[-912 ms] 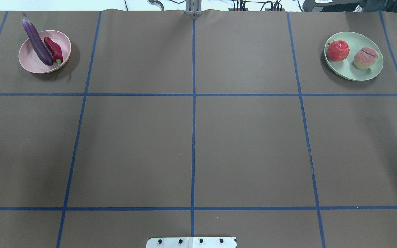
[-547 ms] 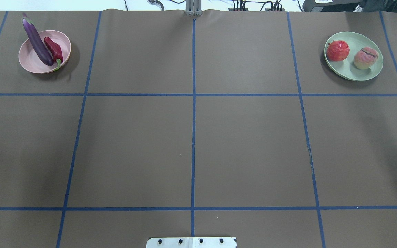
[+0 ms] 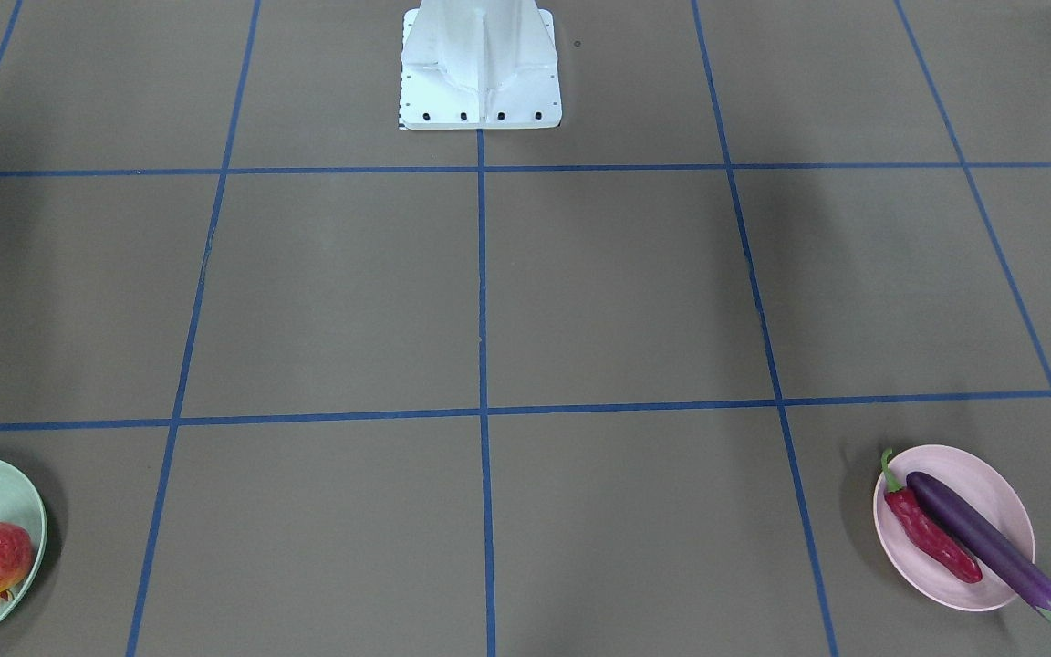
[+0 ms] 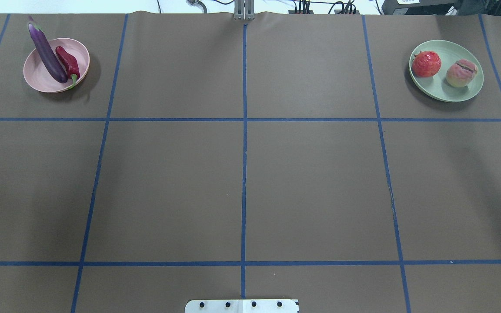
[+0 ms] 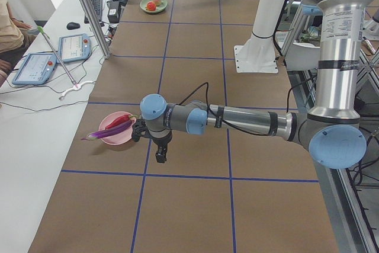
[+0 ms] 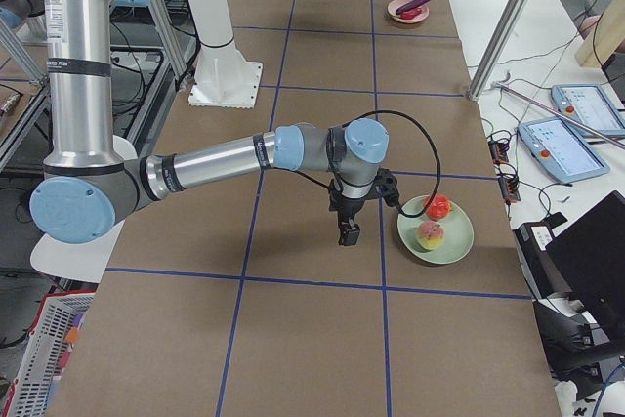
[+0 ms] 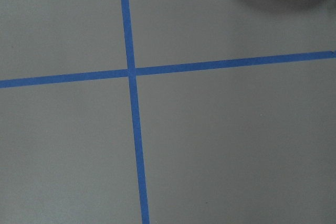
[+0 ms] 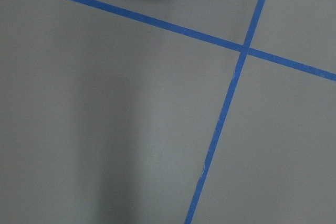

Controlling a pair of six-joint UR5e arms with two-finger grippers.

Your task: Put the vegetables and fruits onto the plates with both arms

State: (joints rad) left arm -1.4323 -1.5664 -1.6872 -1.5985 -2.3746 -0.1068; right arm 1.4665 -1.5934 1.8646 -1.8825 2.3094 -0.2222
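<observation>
Hanging above the brown bench [image 4: 311, 187], the black left gripper [image 5: 161, 156] and right gripper [image 6: 348, 232] point down; I cannot tell their opening. Far upper left, a pale pink round plastic plate [image 4: 37, 76] holds a glossy purple eggplant [image 4: 47, 54] and a red chili pepper [image 4: 68, 63]; far upper right, a mint green round plate [image 4: 444, 87] holds a bumpy red-orange fruit [image 4: 426, 64] and a yellow-pink peach [image 4: 462, 73].

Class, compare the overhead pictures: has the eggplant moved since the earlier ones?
No. The eggplant still lies across the pink plate's far rim, just as far from the blue tape line beside it.
</observation>
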